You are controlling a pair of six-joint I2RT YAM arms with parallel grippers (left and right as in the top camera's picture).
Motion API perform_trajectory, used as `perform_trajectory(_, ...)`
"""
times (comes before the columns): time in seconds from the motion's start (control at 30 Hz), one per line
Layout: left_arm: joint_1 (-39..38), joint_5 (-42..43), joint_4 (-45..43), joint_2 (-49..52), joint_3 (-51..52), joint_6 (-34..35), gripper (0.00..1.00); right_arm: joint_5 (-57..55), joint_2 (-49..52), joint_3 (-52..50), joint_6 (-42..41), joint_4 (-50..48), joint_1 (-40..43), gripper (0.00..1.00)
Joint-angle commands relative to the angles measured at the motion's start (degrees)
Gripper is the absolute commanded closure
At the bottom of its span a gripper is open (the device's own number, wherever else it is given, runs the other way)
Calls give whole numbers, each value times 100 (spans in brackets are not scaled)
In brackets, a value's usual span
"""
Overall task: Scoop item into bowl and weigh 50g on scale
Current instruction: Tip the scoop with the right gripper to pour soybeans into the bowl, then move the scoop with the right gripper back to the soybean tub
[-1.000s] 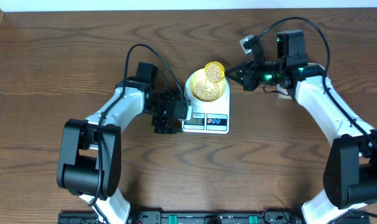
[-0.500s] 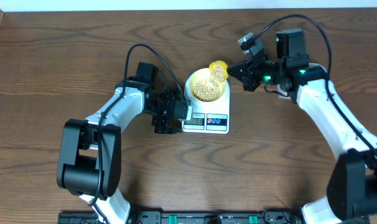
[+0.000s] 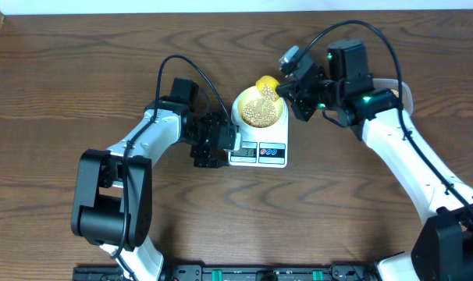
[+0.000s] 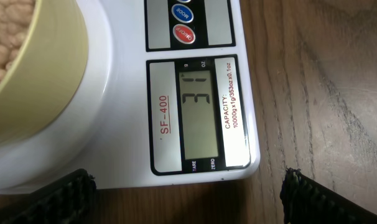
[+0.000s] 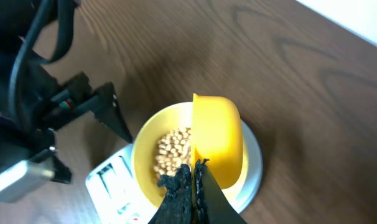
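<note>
Dark wooden worktop (image 3: 65, 78) carries the scale (image 3: 272, 154), its bowl (image 3: 238, 109) holding soybeans (image 3: 257, 115), likely light, hard, rolling. Right gripper (image 5: 193, 171) pinches the yellow scoop (image 5: 218, 140) by its tail end above them; left gripper (image 3: 211, 145) spread alongside.

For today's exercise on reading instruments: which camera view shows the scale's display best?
The left wrist view: the display fills the frame's middle, its segments visible. The overhead view shows only a tiny grey panel. The right wrist view catches just a blurred front corner of the scale.

Bright, even light; soft shadows; close-ups blurred.
</note>
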State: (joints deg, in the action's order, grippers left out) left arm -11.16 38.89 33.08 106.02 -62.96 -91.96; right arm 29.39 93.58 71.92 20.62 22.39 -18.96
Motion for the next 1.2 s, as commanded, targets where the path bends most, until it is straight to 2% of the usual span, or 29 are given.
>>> perform_trajectory(0.0,-7,96,20,92,55,-81,3,-393,-55,-2,586,-31,-229,99)
perform_trajectory(0.33,-7,96,20,92,55,-81,2,-1604,-55,-2,1436,-59,-732,99)
perform_trajectory(0.6,-7,96,20,92,55,-81,2,-1414,-55,-2,1495,-146,-772,99)
perform_trajectory(0.83,-7,96,20,92,55,-81,2,-1399,-70,61,586,-376,-577,99)
perform_trajectory(1.17,-7,96,20,92,55,-81,2,-1233,-90,599,-229,225,280,99)
